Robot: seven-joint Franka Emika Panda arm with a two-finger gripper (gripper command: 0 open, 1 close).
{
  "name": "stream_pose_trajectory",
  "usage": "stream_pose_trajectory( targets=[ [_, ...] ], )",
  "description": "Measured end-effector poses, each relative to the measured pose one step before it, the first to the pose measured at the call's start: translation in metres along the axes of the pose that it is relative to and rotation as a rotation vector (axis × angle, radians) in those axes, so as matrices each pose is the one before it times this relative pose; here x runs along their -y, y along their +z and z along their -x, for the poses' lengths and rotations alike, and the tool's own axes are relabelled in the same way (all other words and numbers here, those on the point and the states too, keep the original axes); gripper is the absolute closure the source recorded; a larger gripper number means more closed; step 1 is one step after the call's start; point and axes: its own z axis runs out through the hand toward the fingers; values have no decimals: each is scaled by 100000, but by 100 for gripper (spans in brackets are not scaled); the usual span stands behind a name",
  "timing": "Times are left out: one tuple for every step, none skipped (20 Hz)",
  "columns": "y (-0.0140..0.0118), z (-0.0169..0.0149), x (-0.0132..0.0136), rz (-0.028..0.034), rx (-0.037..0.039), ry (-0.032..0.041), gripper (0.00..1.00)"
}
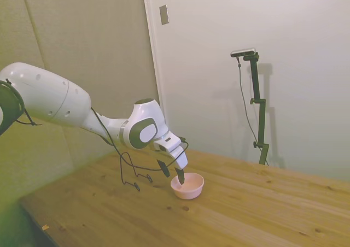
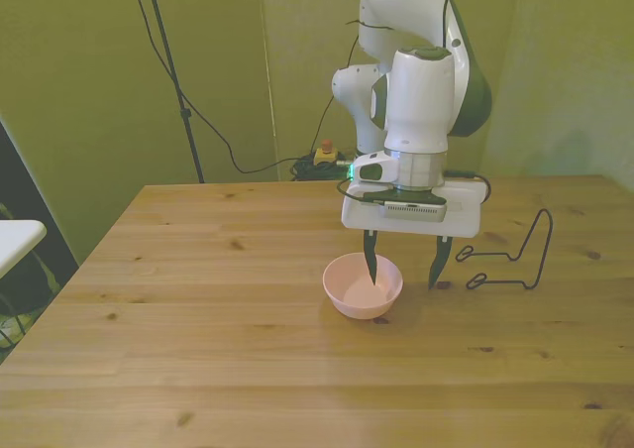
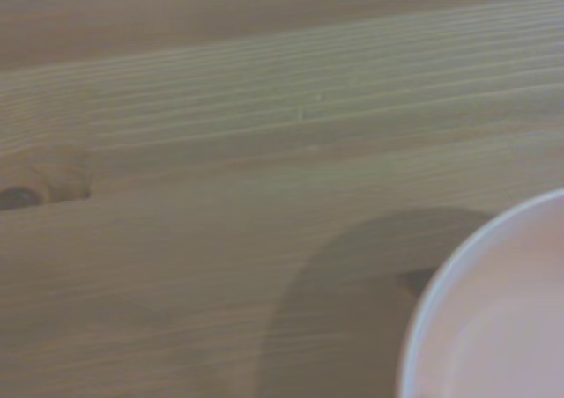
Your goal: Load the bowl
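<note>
End effector (image 2: 404, 268) astride bowl (image 2: 363, 285) rim, wooden table (image 2: 198, 309)

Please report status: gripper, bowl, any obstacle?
Gripper open, straddling bowl rim. Bowl upright on table, not lifted. Wire rack beside, apart; nothing blocking.

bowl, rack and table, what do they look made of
The bowl: smooth pale pink with a soft sheen, likely plastic or glazed ceramic; the look leaves it open. The rack: thin bent black wire, probably coated metal. The table: wooden planks with visible grain and knots, matte.
</note>
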Motion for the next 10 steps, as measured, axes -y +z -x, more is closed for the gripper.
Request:
stream_pose_trajectory(
  targets=[
    [170,-97,-49,259,12,157,100],
    [86,-20,-33,140,38,50,100],
    [85,-7,-26,129,76,52,100],
    [81,19,-8,111,118,31,100],
    [102,13,-18,165,120,48,100],
    [139,-4,-36,216,114,60,100],
    [116,-24,-39,179,71,71,100],
    [103,-61,-47,161,25,137,100],
    [59,-86,-50,111,-30,163,100],
    [27,-89,-39,57,-56,144,100]
  ],
)
